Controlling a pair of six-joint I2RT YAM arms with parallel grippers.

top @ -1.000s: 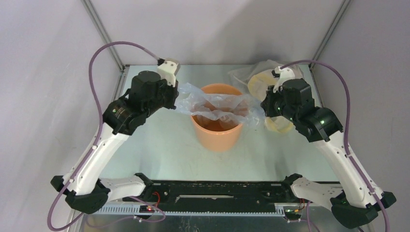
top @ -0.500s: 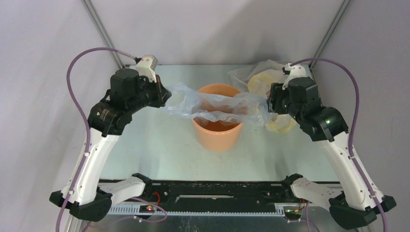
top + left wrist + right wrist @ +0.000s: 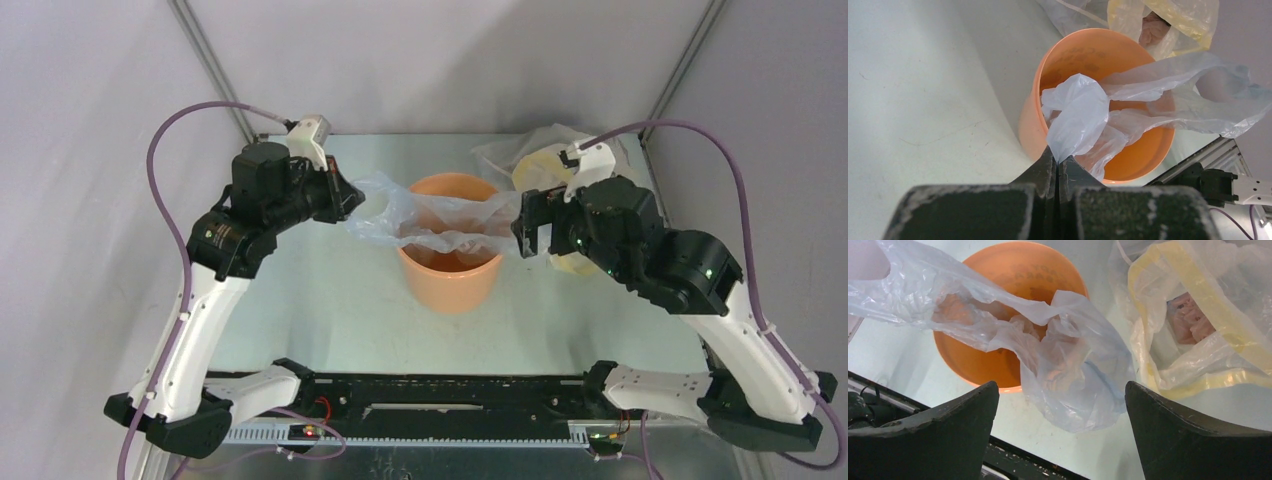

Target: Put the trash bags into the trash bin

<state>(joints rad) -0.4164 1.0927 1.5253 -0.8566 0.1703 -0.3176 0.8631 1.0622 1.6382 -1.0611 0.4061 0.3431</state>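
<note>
Two bags (image 3: 450, 215), one bin (image 3: 450, 287). Left pincer (image 3: 1058, 167) clamps one bag; right pincer (image 3: 1060, 387), earlier gripping it, now gapes wide, bag just ahead.

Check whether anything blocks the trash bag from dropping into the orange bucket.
Nothing visible blocks it. The trash bag drapes across the open orange bucket, one end pinched in the left gripper, the other hanging over the rim near the open right gripper. The clear-and-yellow bundle sits beside the bucket.
</note>
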